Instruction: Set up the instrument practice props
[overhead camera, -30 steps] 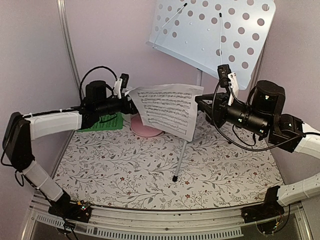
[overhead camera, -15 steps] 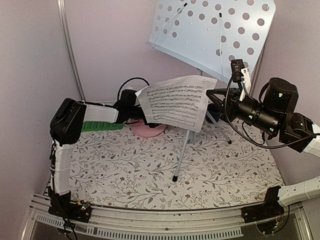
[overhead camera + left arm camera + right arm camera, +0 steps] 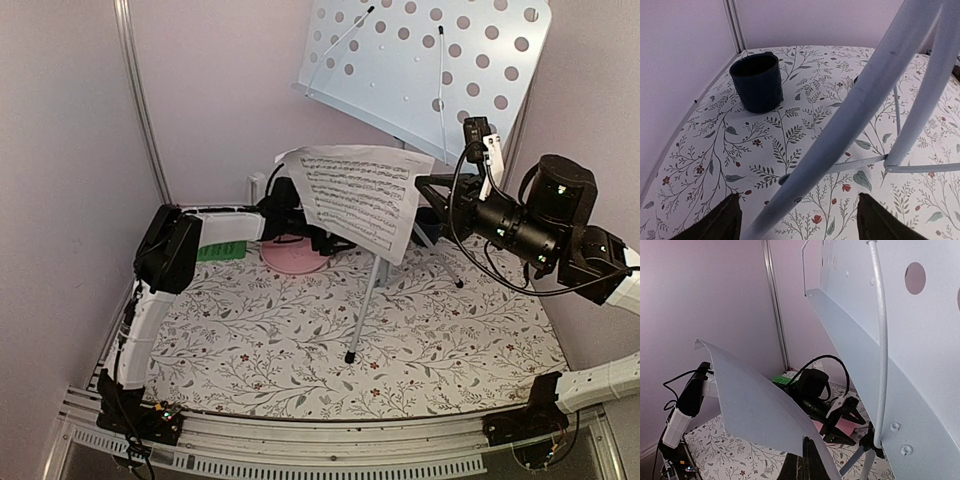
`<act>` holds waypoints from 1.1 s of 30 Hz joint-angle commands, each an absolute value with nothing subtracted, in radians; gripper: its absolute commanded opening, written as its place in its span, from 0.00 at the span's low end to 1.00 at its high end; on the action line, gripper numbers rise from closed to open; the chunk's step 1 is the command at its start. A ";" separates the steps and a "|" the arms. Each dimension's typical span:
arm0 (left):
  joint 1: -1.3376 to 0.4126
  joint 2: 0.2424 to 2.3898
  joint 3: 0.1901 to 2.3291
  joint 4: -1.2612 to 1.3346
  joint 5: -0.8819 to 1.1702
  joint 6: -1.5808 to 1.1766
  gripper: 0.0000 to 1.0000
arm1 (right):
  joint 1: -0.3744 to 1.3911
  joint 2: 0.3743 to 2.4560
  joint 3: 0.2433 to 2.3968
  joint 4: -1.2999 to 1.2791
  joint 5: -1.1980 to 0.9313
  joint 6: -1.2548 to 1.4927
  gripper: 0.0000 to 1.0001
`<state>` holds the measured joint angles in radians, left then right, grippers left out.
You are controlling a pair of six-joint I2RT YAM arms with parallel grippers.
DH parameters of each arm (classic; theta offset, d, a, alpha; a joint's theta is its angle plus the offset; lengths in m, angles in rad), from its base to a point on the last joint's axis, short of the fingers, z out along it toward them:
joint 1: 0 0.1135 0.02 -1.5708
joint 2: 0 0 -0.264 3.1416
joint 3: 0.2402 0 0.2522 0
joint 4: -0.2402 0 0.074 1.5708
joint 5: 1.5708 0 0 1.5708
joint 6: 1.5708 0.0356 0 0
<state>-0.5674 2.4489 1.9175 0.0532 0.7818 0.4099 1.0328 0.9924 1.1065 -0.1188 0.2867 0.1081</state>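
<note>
Status: pinches white music sheet in right gripper; holds left gripper open astride tripod leg near back edge of table

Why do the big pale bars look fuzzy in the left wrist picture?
Left wrist view: the stand's legs sit very close to the lens, so they blur, while the dark mug behind is sharp; top view: the stand looks crisp.

Upright at the back of the table on its silver tripod: pale blue-grey perforated music stand, desk tilted. In the air before the stand's pole, below its ledge: printed white music sheet, right edge pinched in the closed right pincer. Flat on the table, back left: green music sheet.
</note>
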 commanded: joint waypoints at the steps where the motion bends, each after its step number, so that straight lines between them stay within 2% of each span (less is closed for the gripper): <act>1: -0.583 2.507 2.012 -0.038 0.766 0.516 0.75 | 1.031 0.997 1.132 -0.088 0.309 0.093 0.00; 8: -0.605 2.562 2.103 -0.086 0.653 0.608 0.59 | 1.030 0.997 1.125 -0.084 0.309 0.091 0.00; 26: -0.602 2.614 2.183 0.056 0.447 0.582 0.05 | 1.030 0.997 1.105 -0.058 0.299 0.087 0.00; 29: -0.597 2.618 2.180 0.072 0.431 0.604 0.00 | 1.030 0.998 1.104 -0.055 0.292 0.085 0.00; 33: -0.587 2.594 2.140 0.104 0.418 0.664 0.00 | 1.031 1.000 1.100 -0.053 0.289 0.084 0.00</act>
<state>-0.6117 2.6015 2.1506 0.0387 0.4847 0.6594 1.0328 0.9966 1.1061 -0.0814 0.2970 0.0895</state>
